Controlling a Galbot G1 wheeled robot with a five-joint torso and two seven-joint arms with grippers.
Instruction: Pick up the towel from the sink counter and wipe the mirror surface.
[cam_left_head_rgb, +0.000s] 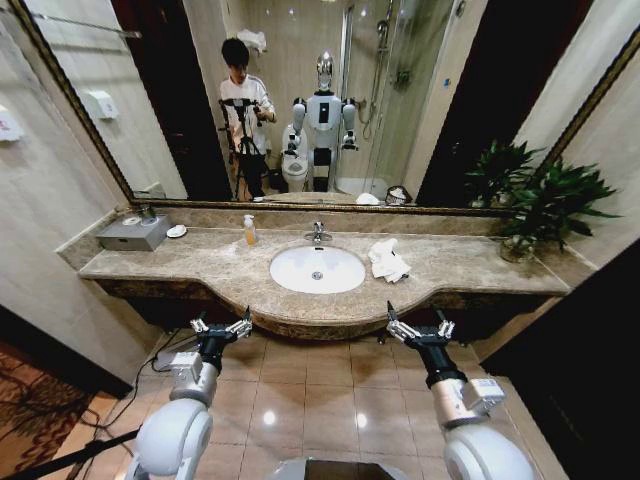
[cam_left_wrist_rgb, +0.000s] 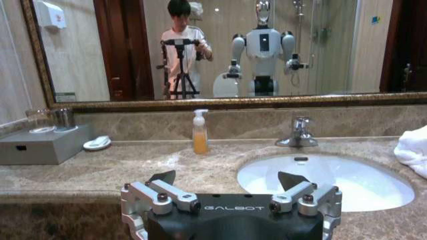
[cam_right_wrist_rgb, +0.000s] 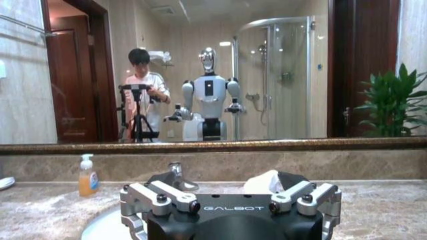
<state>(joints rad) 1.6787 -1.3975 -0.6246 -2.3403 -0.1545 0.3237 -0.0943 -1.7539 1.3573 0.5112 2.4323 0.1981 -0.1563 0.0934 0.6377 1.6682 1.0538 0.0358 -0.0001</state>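
Facing the sink counter square on, the robot holds both arms low in front of its curved front edge, above tiled floor and short of the stone. The left gripper hangs before the counter's left half with its fingers spread wide and nothing between them; the right gripper is likewise spread wide and empty, just ahead of the bulging edge to the right of the basin. The towel lies on the counter just right of the basin (a lumpy white heap), its longer side running roughly from the back wall toward the front edge. Open stone lies around it on the right, out to the potted plant at the far end. The faucet stands behind the basin, a soap bottle to its left, a grey box and small dish further left. The mirror surface rises behind the backsplash across the counter's width.
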